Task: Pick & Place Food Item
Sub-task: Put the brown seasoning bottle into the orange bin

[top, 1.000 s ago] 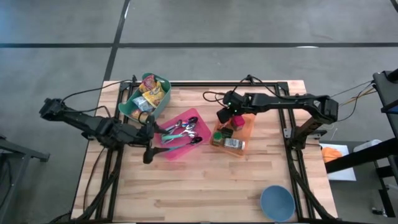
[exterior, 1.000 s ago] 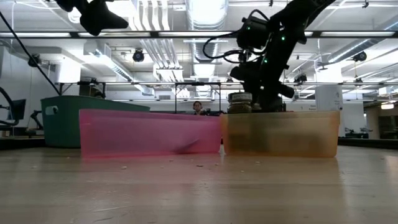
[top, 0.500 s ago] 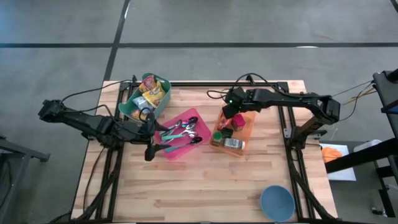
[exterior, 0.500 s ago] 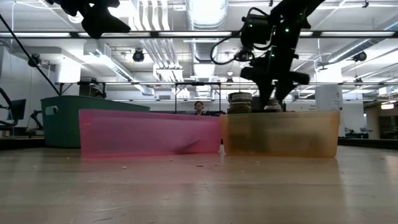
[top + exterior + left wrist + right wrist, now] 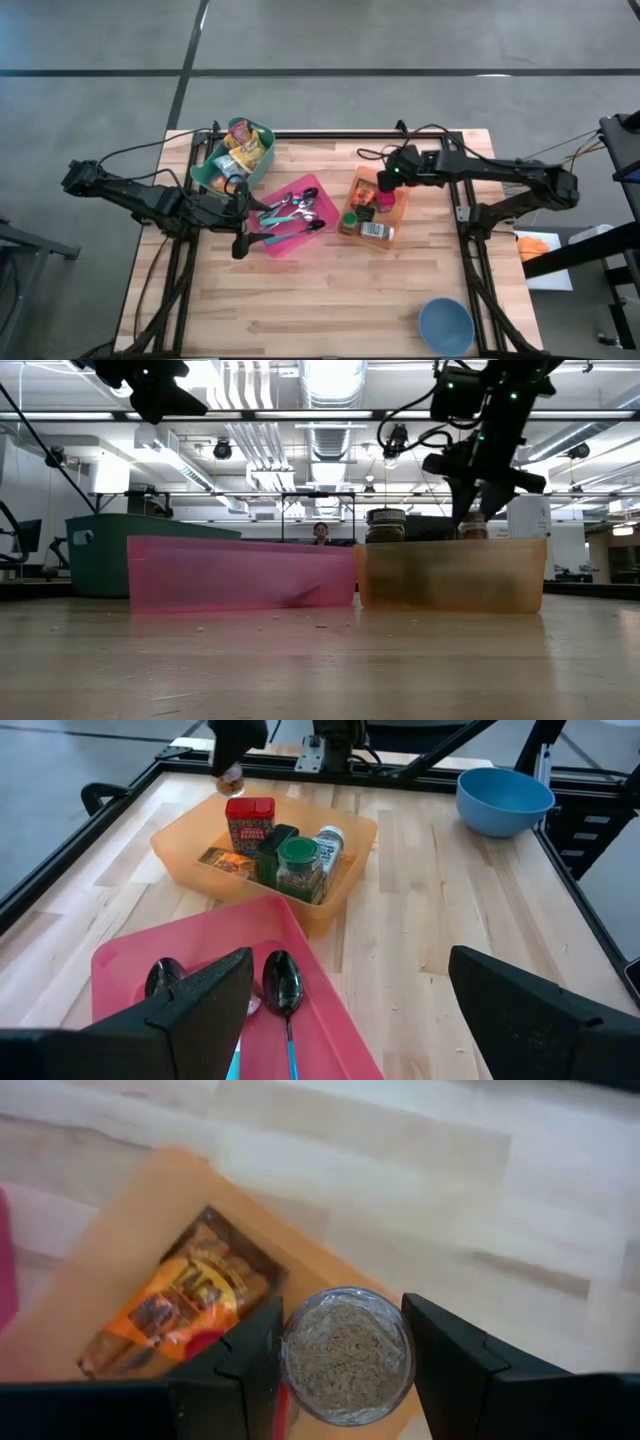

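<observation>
Right hand (image 5: 345, 1355) is closed on a small glass spice jar (image 5: 347, 1352), which is held raised above the far end of the orange bin (image 5: 398, 207) on the counter (image 5: 330, 300). Left hand (image 5: 340, 1010) is held open over the pink tray (image 5: 130, 970) beside that bin, gripping nothing.

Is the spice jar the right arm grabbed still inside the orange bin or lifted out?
Lifted out: the spice jar sits clamped in the right end effector, above the orange bin.
</observation>
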Controlling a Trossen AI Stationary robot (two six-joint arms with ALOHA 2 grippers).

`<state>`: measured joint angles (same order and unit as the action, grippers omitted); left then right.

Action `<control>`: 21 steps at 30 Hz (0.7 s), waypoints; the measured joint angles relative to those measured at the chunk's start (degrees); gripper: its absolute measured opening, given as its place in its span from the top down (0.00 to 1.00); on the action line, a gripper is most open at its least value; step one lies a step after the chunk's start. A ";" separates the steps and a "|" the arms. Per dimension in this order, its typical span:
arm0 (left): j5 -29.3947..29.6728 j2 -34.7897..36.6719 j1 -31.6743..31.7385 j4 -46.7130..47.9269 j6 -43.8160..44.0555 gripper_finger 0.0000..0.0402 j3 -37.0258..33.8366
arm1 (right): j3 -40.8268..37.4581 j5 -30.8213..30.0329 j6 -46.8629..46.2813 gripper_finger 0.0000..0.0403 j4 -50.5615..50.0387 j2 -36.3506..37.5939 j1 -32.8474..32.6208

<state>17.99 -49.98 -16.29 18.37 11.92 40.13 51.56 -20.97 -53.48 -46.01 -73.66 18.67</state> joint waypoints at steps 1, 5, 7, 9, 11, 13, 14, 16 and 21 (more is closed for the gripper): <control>0.00 0.00 0.00 0.00 0.01 0.16 -0.02 | -0.93 0.02 -0.39 0.58 0.52 0.27 -0.38; -0.01 0.00 0.00 0.00 0.02 0.16 -0.04 | -4.45 0.47 -0.80 0.58 4.70 -0.82 -2.04; -0.01 0.00 0.00 0.00 0.02 0.16 -0.04 | -5.41 0.85 -0.76 0.58 7.08 -2.05 -2.39; -0.03 0.00 0.00 -0.02 0.23 0.16 -0.04 | -5.70 0.46 -1.41 0.58 8.27 -3.28 -2.44; -0.05 0.00 0.00 -0.04 0.70 0.16 -0.04 | -5.71 -0.13 -2.35 0.58 8.45 -4.77 -2.42; -0.15 0.00 0.00 -0.04 1.40 0.16 -0.04 | -5.96 0.47 -2.70 0.58 7.89 -6.01 -2.39; -0.16 0.00 0.00 -0.04 1.57 0.16 -0.04 | -6.15 0.17 -3.47 0.58 7.31 -7.02 -2.39; -0.16 0.00 0.00 -0.04 1.60 0.16 -0.04 | -6.30 1.05 -3.60 0.58 7.37 -8.21 -2.39; -0.15 0.00 0.00 -0.07 2.01 0.16 -0.04 | -6.43 0.00 -4.91 0.58 8.29 -11.53 -2.69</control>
<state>17.84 -49.98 -16.29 18.31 13.93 40.10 45.12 -20.97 -58.39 -37.71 -85.19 15.98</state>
